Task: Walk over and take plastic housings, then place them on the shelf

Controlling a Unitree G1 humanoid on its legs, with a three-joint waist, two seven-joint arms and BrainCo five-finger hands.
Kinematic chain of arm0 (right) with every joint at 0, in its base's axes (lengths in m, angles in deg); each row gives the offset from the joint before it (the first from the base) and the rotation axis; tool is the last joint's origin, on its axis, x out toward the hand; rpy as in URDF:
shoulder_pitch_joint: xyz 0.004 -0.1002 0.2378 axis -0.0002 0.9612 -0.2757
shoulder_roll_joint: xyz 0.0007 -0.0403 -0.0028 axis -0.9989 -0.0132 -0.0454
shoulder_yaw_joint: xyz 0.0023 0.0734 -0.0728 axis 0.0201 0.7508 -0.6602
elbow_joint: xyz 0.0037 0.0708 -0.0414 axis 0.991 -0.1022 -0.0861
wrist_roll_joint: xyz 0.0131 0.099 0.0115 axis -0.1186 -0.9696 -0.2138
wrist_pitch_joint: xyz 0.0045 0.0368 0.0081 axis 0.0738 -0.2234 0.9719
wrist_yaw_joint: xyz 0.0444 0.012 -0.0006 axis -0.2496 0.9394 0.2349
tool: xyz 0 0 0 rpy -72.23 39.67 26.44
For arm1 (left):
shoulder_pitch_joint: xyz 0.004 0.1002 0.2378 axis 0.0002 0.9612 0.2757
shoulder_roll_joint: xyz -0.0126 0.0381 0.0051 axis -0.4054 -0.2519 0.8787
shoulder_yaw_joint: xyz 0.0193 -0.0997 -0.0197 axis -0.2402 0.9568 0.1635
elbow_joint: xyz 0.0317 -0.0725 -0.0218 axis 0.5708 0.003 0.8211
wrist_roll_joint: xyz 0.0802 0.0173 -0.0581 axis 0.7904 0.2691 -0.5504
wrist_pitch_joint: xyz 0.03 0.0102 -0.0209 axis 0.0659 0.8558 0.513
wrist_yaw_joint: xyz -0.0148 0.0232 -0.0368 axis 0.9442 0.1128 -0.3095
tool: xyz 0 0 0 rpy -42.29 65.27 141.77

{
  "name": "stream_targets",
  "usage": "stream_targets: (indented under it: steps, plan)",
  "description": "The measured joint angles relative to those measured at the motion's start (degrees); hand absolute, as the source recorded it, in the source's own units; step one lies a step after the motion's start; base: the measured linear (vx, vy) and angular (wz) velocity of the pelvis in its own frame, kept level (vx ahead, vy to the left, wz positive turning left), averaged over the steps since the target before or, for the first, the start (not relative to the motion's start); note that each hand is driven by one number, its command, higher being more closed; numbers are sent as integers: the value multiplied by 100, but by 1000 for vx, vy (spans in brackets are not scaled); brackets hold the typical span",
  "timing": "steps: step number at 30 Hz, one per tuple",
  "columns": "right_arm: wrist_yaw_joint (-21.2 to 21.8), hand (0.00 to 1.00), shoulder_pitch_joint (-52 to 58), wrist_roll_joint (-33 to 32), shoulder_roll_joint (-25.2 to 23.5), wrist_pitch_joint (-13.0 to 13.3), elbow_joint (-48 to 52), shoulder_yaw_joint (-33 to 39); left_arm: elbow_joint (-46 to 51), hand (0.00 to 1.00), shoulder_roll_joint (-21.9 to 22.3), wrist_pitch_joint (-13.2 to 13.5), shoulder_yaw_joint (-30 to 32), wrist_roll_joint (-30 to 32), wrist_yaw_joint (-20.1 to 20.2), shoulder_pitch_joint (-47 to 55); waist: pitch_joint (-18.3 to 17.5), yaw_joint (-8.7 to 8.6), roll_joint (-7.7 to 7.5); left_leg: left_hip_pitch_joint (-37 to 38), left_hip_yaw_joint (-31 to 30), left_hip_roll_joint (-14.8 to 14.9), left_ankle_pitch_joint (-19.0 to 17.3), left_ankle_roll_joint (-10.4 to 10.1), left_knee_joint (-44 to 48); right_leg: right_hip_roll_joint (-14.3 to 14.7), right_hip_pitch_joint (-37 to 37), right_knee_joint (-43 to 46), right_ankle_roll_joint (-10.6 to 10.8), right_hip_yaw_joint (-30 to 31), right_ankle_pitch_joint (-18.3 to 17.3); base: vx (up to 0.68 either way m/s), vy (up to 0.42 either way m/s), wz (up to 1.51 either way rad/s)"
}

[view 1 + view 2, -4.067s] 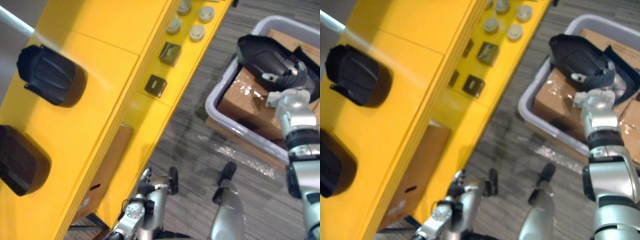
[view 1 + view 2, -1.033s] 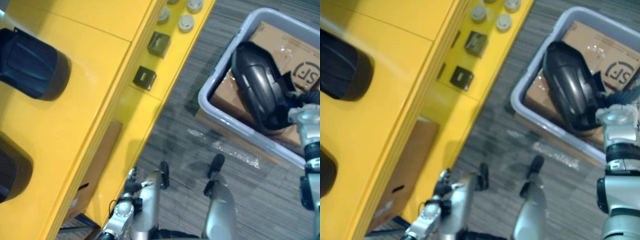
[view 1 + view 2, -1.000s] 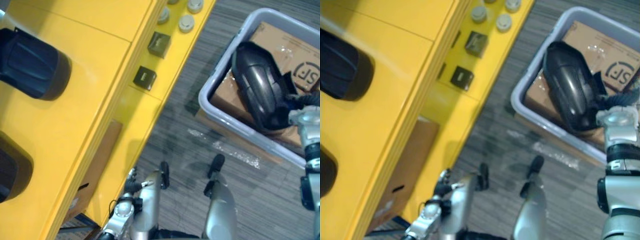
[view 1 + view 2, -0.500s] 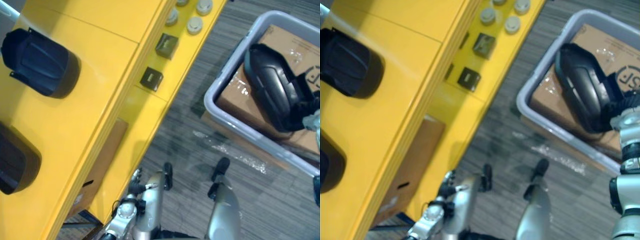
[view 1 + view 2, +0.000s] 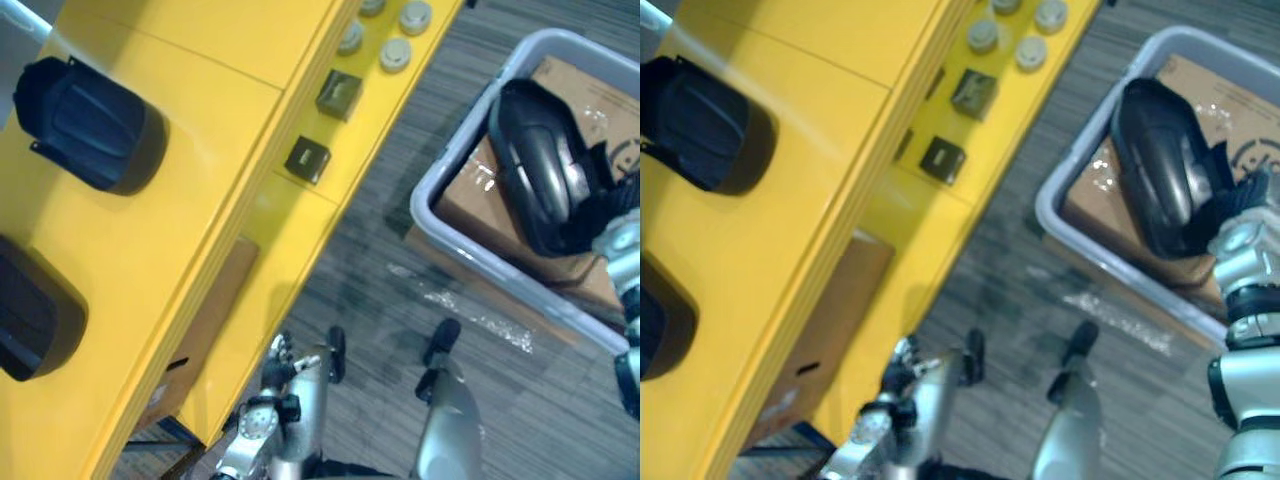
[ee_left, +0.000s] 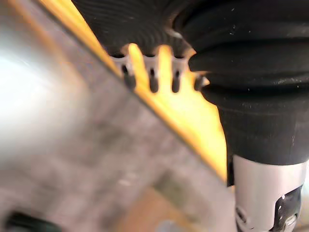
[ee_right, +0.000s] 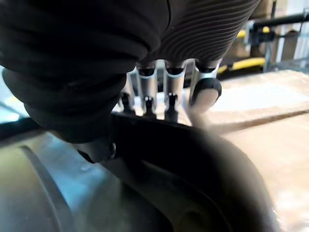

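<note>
Two black housings (image 5: pixel 90 125) already sit on the yellow shelf (image 5: pixel 210 230), well apart from the grey bin (image 5: pixel 452 238). Inside the bin, a third housing (image 5: pixel 540 160) leans on a cardboard box (image 5: pixel 478 205). My right hand (image 7: pixel 175 84) has its fingers hooked over the housing's rim, thumb seemingly beneath. I judge it a light, stiff, glossy shell, likely slippery, so that thin edge is the place to pinch. Left hand (image 6: pixel 152 72) hangs loose, holding nothing, away from the bin.

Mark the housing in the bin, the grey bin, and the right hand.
housing (image 5: pixel 540 160): left eye view, glossy back.
grey bin (image 5: pixel 500 272): left eye view, near wall.
right hand (image 7: pixel 175 87): right wrist view, a finger.
</note>
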Motion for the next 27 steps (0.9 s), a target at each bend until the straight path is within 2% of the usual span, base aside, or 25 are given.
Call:
stream_targets:
  steps: [5,7,11,13,14,21,24,27]
  plan:
    - [-502,100,91,309,-184,46,592,53,995,0,-2,-90,338,-229,46,-362,0,-48,-1,135,-2,-10,53,-22,-108,-1,96,0,-3,3,1,-3,7,0]
    - [-715,100,128,360,-320,77,890,243,1363,0,-5,-297,398,-203,41,-687,3,-93,-5,183,3,-15,61,-24,-130,2,142,-10,-6,9,3,-32,38,0]
    - [-824,100,131,453,-507,94,1271,243,1398,0,-44,-638,575,-157,-6,-1244,15,-246,-24,207,40,3,59,-25,-126,32,170,-65,-13,51,52,-32,46,-6]
    - [-824,100,128,563,-664,138,1421,242,1394,0,-196,-807,698,-142,-16,-1655,54,-280,-85,240,153,52,58,-26,-133,92,169,-156,-23,160,128,-48,31,-27]
    - [-823,100,128,594,-855,171,1530,241,1378,0,-388,-925,797,-138,-20,-2012,101,-330,-171,284,233,81,57,-28,-145,134,170,-211,-44,237,179,-59,19,-33]
    - [-822,100,-165,834,-1183,276,1587,206,516,0,-692,-1308,798,-102,-165,-3738,125,-591,-490,252,561,168,46,-35,-150,254,89,-622,-81,518,480,-83,20,-25]
    - [-822,100,-393,985,-1193,387,1588,123,24,0,-703,-1478,777,-121,-252,-4344,130,-694,-571,171,661,178,46,-35,-142,302,-36,-700,-89,642,577,-67,21,-18]
    - [-824,100,-590,993,-1201,538,1591,74,-433,0,-702,-1733,713,-226,-255,-4763,136,-876,-586,148,662,197,44,-39,-144,339,-47,-737,-94,663,598,-43,12,-6]
